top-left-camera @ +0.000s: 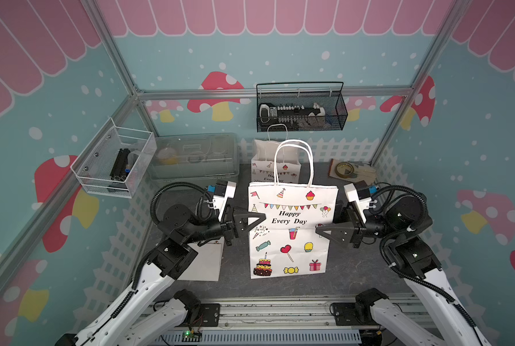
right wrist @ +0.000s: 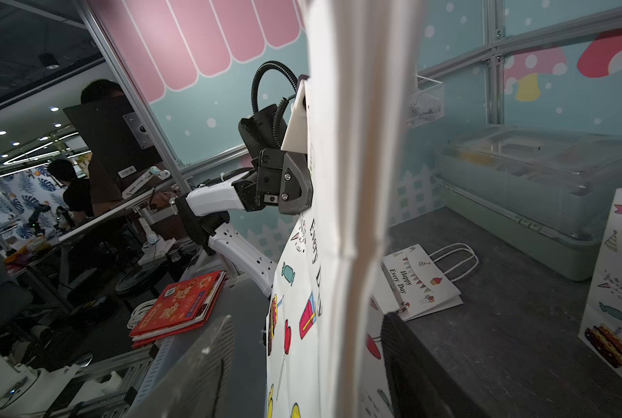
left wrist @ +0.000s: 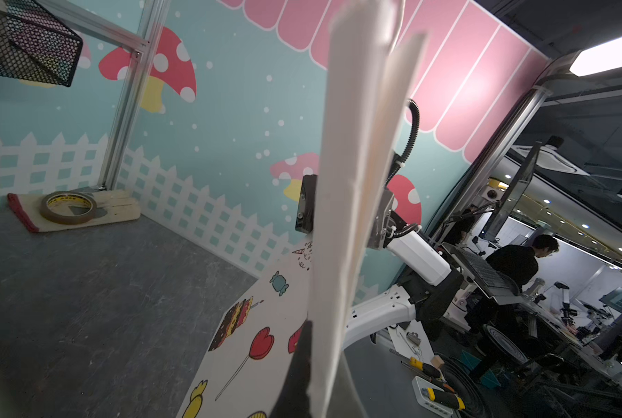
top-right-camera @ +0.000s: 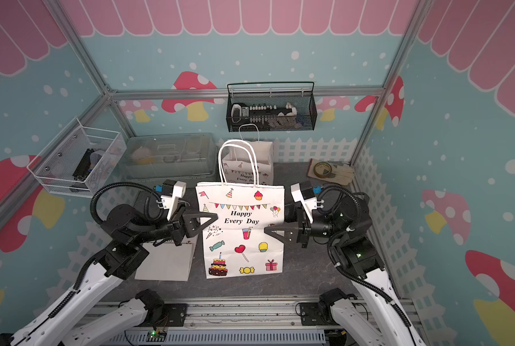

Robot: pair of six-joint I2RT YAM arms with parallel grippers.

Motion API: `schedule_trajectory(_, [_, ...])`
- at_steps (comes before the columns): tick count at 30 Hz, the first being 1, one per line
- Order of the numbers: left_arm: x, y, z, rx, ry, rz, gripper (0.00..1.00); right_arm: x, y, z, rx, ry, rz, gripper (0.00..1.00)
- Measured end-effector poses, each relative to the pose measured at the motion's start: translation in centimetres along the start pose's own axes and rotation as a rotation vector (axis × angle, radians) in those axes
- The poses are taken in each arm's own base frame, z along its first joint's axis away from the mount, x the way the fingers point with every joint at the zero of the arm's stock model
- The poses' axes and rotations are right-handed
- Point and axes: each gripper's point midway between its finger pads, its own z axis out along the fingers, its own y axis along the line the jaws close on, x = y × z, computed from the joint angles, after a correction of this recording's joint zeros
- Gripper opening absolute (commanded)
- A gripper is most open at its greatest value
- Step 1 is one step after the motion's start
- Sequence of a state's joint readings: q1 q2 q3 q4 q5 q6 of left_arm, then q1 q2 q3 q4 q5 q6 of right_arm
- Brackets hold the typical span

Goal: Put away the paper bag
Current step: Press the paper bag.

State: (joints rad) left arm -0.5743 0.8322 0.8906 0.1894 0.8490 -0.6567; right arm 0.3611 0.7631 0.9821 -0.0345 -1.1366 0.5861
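The paper bag [top-left-camera: 292, 236] [top-right-camera: 244, 239] is white with party drawings and "Happy Every Day". It is held upright and pressed flat in the air above the middle of the dark table, handles up. My left gripper [top-left-camera: 260, 217] [top-right-camera: 212, 218] is shut on the bag's left edge, about halfway up. In the left wrist view the bag's folded edge [left wrist: 342, 217] runs up from the shut gripper [left wrist: 316, 380]. My right gripper [top-left-camera: 320, 230] [top-right-camera: 268, 230] is open at the bag's right edge. In the right wrist view its fingers [right wrist: 201, 362] stand apart on either side of the edge [right wrist: 338, 217].
A second printed bag [top-left-camera: 275, 167] stands behind the held one, and another [top-left-camera: 205, 260] lies flat by the left arm. At the back are a clear lidded box [top-left-camera: 194, 157], a tape roll [top-left-camera: 346, 170] on a glove, a black mesh basket [top-left-camera: 301, 107] and a white wire basket [top-left-camera: 115, 161].
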Motion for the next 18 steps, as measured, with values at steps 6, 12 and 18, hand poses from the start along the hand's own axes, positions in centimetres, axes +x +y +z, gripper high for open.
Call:
schedule_trajectory(6, [-0.02, 0.04, 0.52, 0.041, 0.014, -0.027, 0.00, 0.91, 0.32, -0.08, -0.026, 0.014, 0.026, 0.44])
schedule_trajectory(12, [-0.06, 0.28, 0.77, 0.052, 0.023, -0.029, 0.00, 0.93, 0.84, -0.21, -0.043, 0.009, 0.022, 0.19])
schedule_trajectory(18, [0.04, 0.47, 0.70, 0.045, 0.028, -0.026, 0.00, 0.89, 0.41, -0.23, -0.016, -0.002, 0.034, 0.05])
